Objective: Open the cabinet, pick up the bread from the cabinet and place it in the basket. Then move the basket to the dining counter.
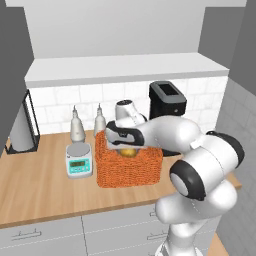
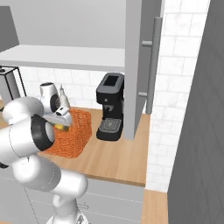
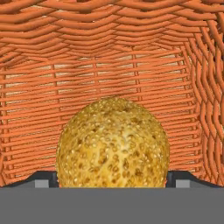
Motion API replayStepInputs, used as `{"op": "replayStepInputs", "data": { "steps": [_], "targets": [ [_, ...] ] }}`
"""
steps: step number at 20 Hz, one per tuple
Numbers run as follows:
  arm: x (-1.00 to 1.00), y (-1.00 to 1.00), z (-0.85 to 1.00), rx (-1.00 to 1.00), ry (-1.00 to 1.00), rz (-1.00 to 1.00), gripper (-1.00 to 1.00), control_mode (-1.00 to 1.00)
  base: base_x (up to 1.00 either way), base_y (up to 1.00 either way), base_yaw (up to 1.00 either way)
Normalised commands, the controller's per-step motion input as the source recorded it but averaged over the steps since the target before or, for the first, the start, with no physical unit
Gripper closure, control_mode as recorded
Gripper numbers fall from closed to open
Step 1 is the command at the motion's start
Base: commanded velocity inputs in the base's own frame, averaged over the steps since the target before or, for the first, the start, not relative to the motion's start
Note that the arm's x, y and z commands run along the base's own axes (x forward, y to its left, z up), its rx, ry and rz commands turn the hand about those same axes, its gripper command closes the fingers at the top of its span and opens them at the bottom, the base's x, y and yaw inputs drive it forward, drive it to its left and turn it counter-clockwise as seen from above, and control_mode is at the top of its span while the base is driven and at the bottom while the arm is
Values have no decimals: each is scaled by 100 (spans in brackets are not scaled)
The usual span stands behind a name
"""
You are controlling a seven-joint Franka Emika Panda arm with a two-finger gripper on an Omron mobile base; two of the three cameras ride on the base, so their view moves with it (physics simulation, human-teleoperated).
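Bread [image 3: 113, 143] is held at basket [image 3: 109, 57] opening between 2 fingers [image 3: 43, 179].

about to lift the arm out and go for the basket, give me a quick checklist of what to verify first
1. bread inside the basket: not yet, it is at the opening.
2. hand released: not yet, jaws still grip, tips either side of the bread.
3. bread resting on the basket floor: not yet, the fingers still hold it at the opening.
4. basket upright on the wood counter: ok.
5. room beside the basket: not ok, digital scale sits close by its side.
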Motion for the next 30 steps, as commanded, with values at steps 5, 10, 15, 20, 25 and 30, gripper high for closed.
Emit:
{"op": "replayStepInputs", "data": {
  "steps": [5, 10, 15, 20, 25, 30],
  "targets": [
    [1, 0, -37, 2, 0, 0, 100, -100, 0, 0, 0],
    [0, 0, -1, 0, 0, 0, -100, -100, 0, 0, 0],
    [-4, 0, 37, -1, -4, 0, -100, -100, 0, 0, 0],
    [0, 0, 44, 1, -4, 0, -100, -100, 0, 0, 0],
    [1, 0, 32, 3, 0, 0, -100, -100, 0, 0, 0],
    [-27, -1, 40, 8, -6, 0, -100, -100, 0, 0, 0]
  ]
}}
